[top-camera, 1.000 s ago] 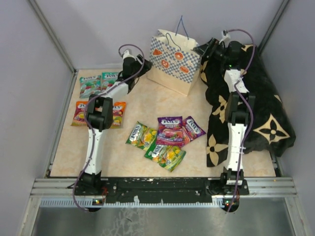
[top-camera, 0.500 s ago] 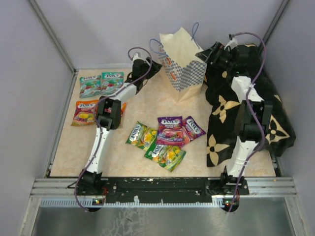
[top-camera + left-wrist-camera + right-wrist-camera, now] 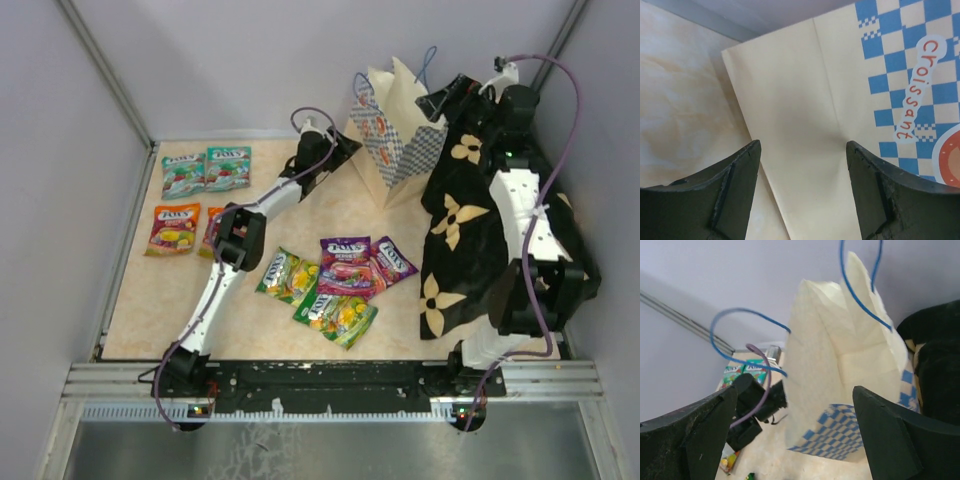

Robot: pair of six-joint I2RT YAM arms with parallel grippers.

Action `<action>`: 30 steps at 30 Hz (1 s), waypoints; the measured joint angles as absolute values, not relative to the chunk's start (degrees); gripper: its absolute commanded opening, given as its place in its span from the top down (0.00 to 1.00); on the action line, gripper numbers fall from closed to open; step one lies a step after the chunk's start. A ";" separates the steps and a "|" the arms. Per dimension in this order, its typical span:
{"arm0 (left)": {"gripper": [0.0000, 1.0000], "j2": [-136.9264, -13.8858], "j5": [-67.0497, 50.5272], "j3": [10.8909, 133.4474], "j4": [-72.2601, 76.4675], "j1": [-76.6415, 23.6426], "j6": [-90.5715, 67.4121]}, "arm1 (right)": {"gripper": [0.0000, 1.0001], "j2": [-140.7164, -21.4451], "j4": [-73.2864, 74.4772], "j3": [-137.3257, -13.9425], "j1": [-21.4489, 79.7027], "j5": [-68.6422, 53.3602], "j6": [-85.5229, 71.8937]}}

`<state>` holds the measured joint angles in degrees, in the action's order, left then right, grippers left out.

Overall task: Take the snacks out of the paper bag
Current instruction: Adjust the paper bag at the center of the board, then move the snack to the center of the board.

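The paper bag (image 3: pixel 398 128) stands at the back of the table, turned edge-on, its blue cord handles up. My left gripper (image 3: pixel 343 152) is open just left of it; in the left wrist view its plain side fills most of the gap between the fingers (image 3: pixel 735 185), with the checkered face to the right. My right gripper (image 3: pixel 441 102) is open at the bag's upper right; the right wrist view looks across at the bag's top (image 3: pixel 840 350). Snacks lie on the table: two teal packets (image 3: pixel 207 168), orange ones (image 3: pixel 173 228), and a middle cluster of purple (image 3: pixel 346 262) and green (image 3: pixel 286 274) packets. The inside of the bag is partly in view.
A black flower-patterned cloth (image 3: pixel 500 230) covers the right side of the table under the right arm. Grey walls stand close behind the bag. The left arm (image 3: pixel 240 235) stretches across the table and covers part of one orange packet.
The bag has shifted right and turned edge-on. Both arms have reached further to the right with it, the right arm swinging out over the cloth.
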<state>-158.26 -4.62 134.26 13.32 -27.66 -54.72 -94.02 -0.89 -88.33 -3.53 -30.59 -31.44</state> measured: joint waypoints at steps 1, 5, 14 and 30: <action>0.24 -158.26 -4.62 134.26 13.32 -28.14 -54.87 | 0.01 -92.09 -0.47 -87.90 -3.55 -29.82 -31.20; 0.25 -158.26 -4.64 134.39 13.63 -29.91 -55.51 | 0.01 -84.88 0.45 -86.17 -3.53 -28.25 -31.00; 0.12 -140.57 0.12 107.24 16.14 -29.71 -44.40 | 0.01 -73.82 5.15 -82.21 6.83 -15.57 -26.85; 0.01 -71.79 4.47 48.69 22.65 -27.31 -24.40 | 0.25 -63.33 13.89 -46.15 28.67 1.41 -28.93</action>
<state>-71.79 4.47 48.69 22.65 -27.31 -24.40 -63.33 13.89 -46.15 28.67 1.41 -28.93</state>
